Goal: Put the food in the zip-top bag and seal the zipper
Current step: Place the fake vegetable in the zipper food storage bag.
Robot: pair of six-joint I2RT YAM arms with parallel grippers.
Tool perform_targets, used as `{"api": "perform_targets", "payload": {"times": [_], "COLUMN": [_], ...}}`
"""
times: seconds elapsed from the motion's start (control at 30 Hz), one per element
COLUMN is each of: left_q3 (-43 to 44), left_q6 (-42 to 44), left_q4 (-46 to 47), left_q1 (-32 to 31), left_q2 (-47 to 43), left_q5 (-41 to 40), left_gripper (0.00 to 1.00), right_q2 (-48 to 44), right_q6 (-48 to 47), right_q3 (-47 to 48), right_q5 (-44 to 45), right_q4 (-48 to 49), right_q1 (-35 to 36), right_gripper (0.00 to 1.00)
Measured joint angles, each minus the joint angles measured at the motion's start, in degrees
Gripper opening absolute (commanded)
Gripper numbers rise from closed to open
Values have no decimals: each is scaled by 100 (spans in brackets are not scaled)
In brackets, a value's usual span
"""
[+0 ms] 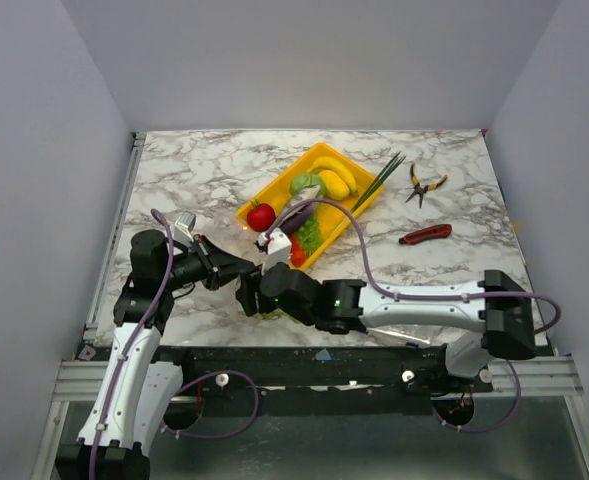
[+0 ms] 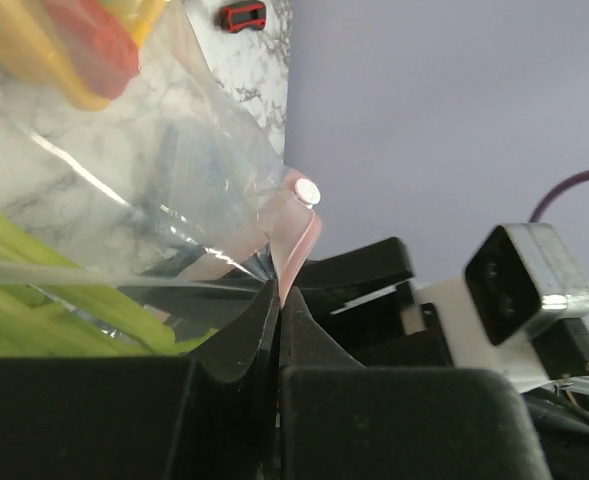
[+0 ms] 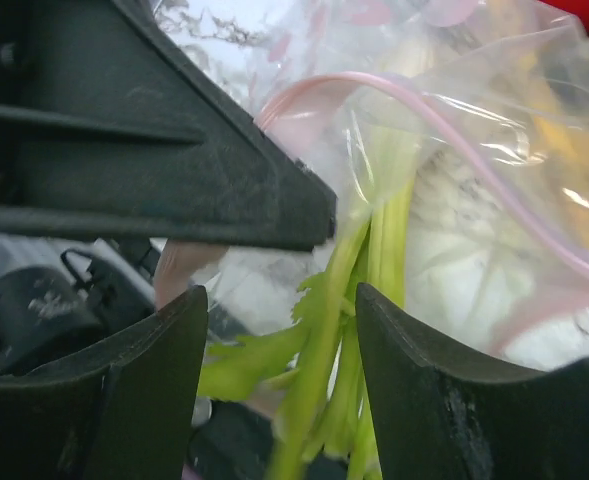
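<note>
My left gripper (image 2: 279, 290) is shut on the pink zipper (image 2: 299, 235) at the mouth of the clear zip-top bag (image 2: 154, 200), holding it up. Next to it my right gripper (image 3: 279, 300) stands open at the bag mouth (image 3: 454, 130). A green leafy piece (image 3: 344, 330) hangs loose between its fingers and reaches into the bag. In the top view both grippers meet near the table's front, left (image 1: 242, 268) and right (image 1: 262, 292). More food lies in the yellow tray (image 1: 359, 175): a red tomato (image 1: 261, 217), yellow bananas (image 1: 334, 180) and green pieces (image 1: 309, 232).
Yellow-handled pliers (image 1: 423, 184) and a red utility knife (image 1: 425, 234) lie right of the tray. Thin green strands (image 1: 378, 183) rest across the tray's far right rim. Grey walls enclose the marble table on three sides.
</note>
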Motion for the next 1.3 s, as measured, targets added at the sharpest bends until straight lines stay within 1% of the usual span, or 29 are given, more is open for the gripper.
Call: {"api": "perform_targets", "payload": {"times": [0.1, 0.27, 0.4, 0.47, 0.63, 0.73, 0.9, 0.93, 0.97, 1.03, 1.07, 1.17, 1.2, 1.3], "left_q3": [87, 168, 175, 177, 181, 184, 195, 210, 238, 291, 321, 476, 614, 1300], "left_q6": [146, 367, 457, 481, 505, 522, 525, 527, 529, 533, 540, 616, 732, 1193], "left_q4": [-216, -345, -378, -396, -492, -542, -616, -632, -649, -662, -671, -811, -999, -1733], "left_q1": [-20, -20, -20, -20, -20, -20, -20, -20, -17, -17, -13, 33, 68, 205], "left_q2": [166, 341, 433, 433, 411, 365, 317, 317, 317, 313, 306, 295, 282, 249], "left_q5": [-2, -7, -7, -7, -4, -4, -2, -2, -4, -2, -2, -4, -24, -317], "left_gripper": [0, 0, 0, 0, 0, 0, 0, 0, 0, 0, 0, 0, 0, 0], "right_q2": [-592, -1561, -1845, -1746, -1379, -1220, -852, -772, -699, -553, -490, -422, -413, -323], "right_q6": [120, 358, 568, 651, 1027, 1097, 975, 940, 920, 874, 844, 765, 750, 649], "right_q3": [9, 17, 31, 28, -153, -382, -487, -487, -485, -470, -459, -350, -203, 695], "right_q5": [-354, -737, -649, -531, -4, 162, 203, 195, 188, 153, 133, 85, -31, -614], "right_q4": [-846, -1912, -2470, -2647, -2638, -2400, -1849, -1751, -1668, -1541, -1486, -1491, -1578, -1945], "right_q1": [-7, -37, -48, -63, -66, -70, -72, -72, -72, -72, -72, -116, -160, -522], "right_gripper": [64, 71, 69, 62, 54, 45, 36, 32, 26, 8, 1, 0, 0, 0]}}
